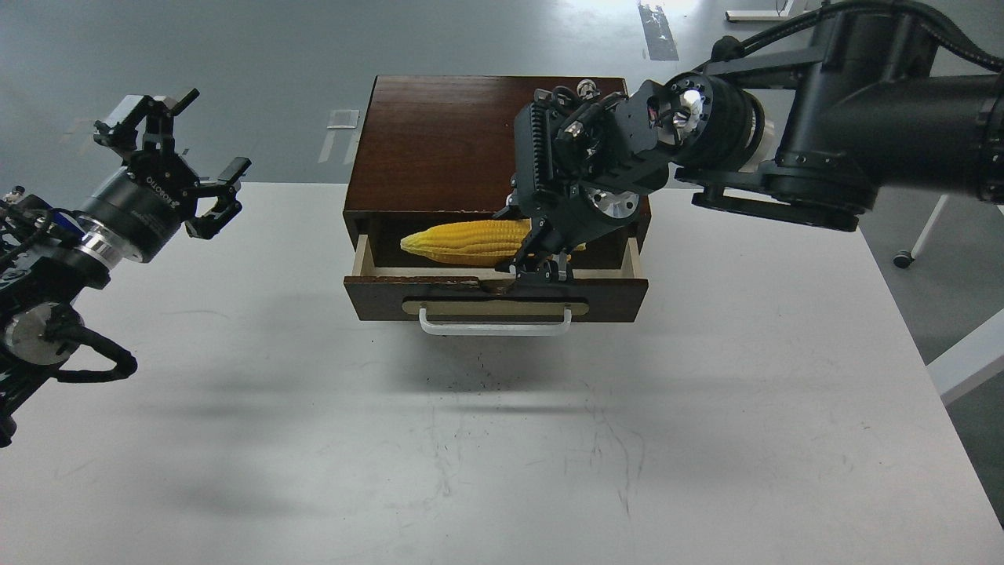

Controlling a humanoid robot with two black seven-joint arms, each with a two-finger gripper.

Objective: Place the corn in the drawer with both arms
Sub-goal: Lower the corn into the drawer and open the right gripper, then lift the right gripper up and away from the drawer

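A white table (706,439) fills the near view. At its far middle sits a dark cabinet (439,141) with its drawer (502,297) pulled out toward the near side. The right arm (847,133) reaches in from the right, its gripper (540,265) pointed down over the drawer's right half, at the corn's right end; whether its fingers clasp the cob I cannot tell. The left arm (94,235) hangs well apart at the left, its gripper (192,169) spread wide and empty. The corn (467,240) lies lengthwise inside the drawer, tip to the left.
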